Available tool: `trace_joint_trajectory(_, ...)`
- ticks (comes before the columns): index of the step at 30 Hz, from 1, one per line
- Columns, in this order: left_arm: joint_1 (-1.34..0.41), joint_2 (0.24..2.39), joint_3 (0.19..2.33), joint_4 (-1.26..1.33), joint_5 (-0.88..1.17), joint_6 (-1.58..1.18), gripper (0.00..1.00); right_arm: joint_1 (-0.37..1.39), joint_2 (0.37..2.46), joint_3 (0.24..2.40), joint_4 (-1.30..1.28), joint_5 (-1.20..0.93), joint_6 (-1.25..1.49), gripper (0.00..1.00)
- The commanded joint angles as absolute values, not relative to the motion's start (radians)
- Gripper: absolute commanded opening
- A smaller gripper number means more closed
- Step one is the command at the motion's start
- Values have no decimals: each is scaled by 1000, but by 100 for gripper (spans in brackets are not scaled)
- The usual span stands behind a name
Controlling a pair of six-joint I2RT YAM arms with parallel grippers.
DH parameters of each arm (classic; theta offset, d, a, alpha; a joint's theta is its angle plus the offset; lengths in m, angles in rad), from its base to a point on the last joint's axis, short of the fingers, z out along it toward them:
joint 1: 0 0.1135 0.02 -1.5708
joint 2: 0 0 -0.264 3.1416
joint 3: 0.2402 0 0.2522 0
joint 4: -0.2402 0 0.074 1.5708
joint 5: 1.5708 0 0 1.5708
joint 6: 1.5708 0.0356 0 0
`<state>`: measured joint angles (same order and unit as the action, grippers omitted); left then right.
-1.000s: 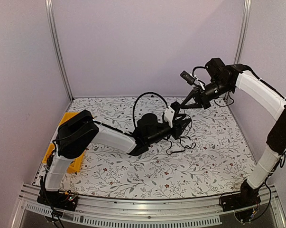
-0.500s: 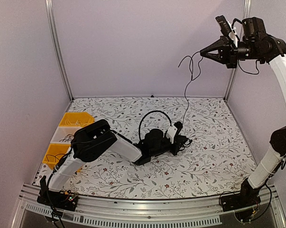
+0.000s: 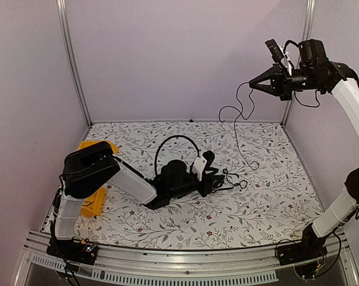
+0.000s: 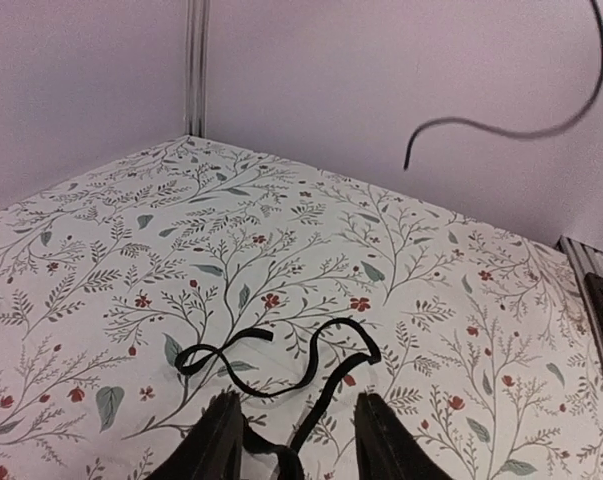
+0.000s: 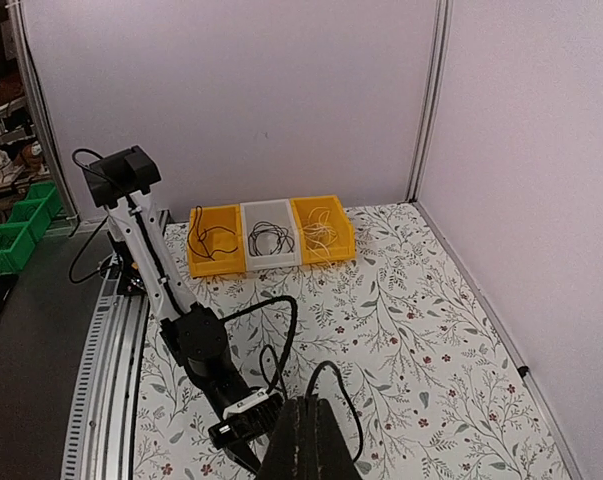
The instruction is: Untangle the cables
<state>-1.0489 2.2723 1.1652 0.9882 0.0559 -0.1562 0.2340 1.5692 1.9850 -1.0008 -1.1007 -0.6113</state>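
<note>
R gripper (image 3: 252, 84) up high near rear-R post (image 3: 304, 36), jaws pinched on cable (image 3: 235, 127) hanging down to table (image 3: 185, 223). L gripper (image 4: 296, 410) low on table, fingers (image 4: 221, 432) apart, other cable loops (image 4: 281, 362) between them.

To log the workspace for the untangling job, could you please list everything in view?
hanging cable: one, black, dangling from the right claw toward the table
loose cable: apparently one, black, looped on the table at the left claw
bins: three, yellow, white, yellow, in a row at the table's left edge, wires inside
table: one, white floral cloth
green crates: at least two, green, off the table, past its near edge
left claw: one, black, open, low over the table
right claw: one, black, shut on the hanging cable, raised high
</note>
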Motion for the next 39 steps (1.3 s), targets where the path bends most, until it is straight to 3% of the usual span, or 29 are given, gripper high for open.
trace_joint_trajectory(1, -1059, 2060, 1051, 1063, 12, -163, 39, 232, 1499, 1893, -940, -1067, -613, 0)
trace_joint_trajectory(9, -1055, 1734, 893, 891, -214, -123, 44, 237, 1441, 1644, -965, -1027, -715, 0)
trace_joint_trajectory(14, -1027, 1614, 886, 728, -481, -115, 55, 279, 1443, 1572, -976, -987, -751, 0)
trace_joint_trajectory(20, -998, 1569, 987, 470, -257, 105, 56, 342, 1454, 1517, -935, -955, -741, 0)
trace_joint_trajectory(23, -1000, 1500, 1001, 393, 7, 191, 56, 346, 1470, 1522, -925, -948, -733, 0)
trace_joint_trajectory(30, -1006, 1449, 975, 475, 81, 210, 61, 402, 1511, 1538, -959, -950, -738, 0)
trace_joint_trajectory(39, -1007, 1604, 1095, 395, 296, 287, 53, 472, 1535, 1562, -999, -979, -751, 0)
